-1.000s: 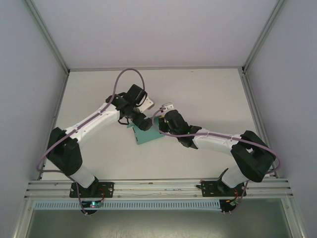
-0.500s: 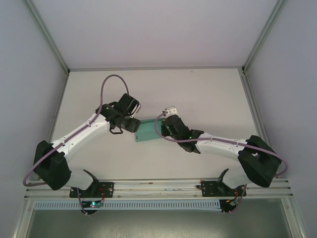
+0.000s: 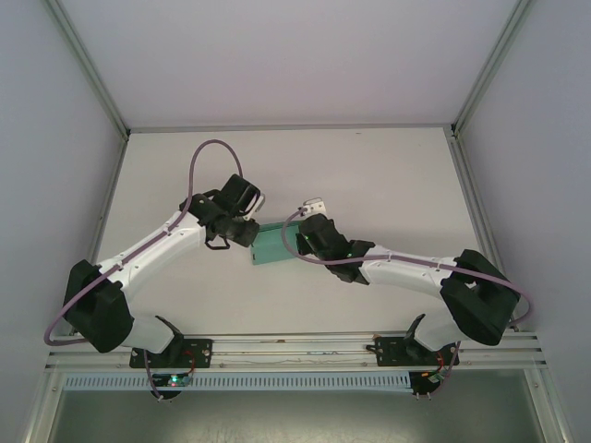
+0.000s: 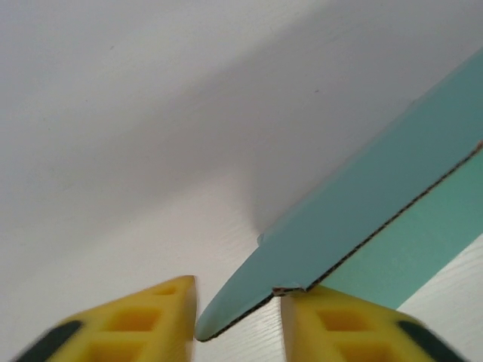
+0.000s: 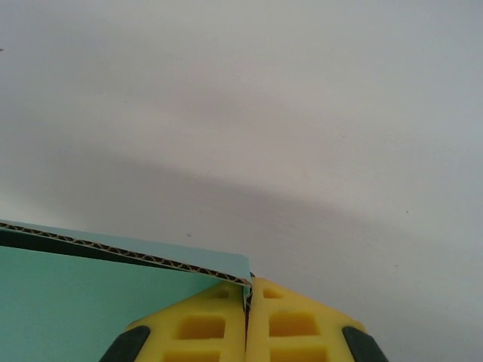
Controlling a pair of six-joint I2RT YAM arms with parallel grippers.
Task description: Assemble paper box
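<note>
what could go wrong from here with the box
1. The right gripper pinches the paper box only at one corner, so the box may pivot or slip out when it is moved.
2. The left gripper has just a rounded tip of the paper box between its open jaws. Closing there might miss it or crease it.
3. Seen from above, both grippers crowd the small box and could bump each other.
</note>
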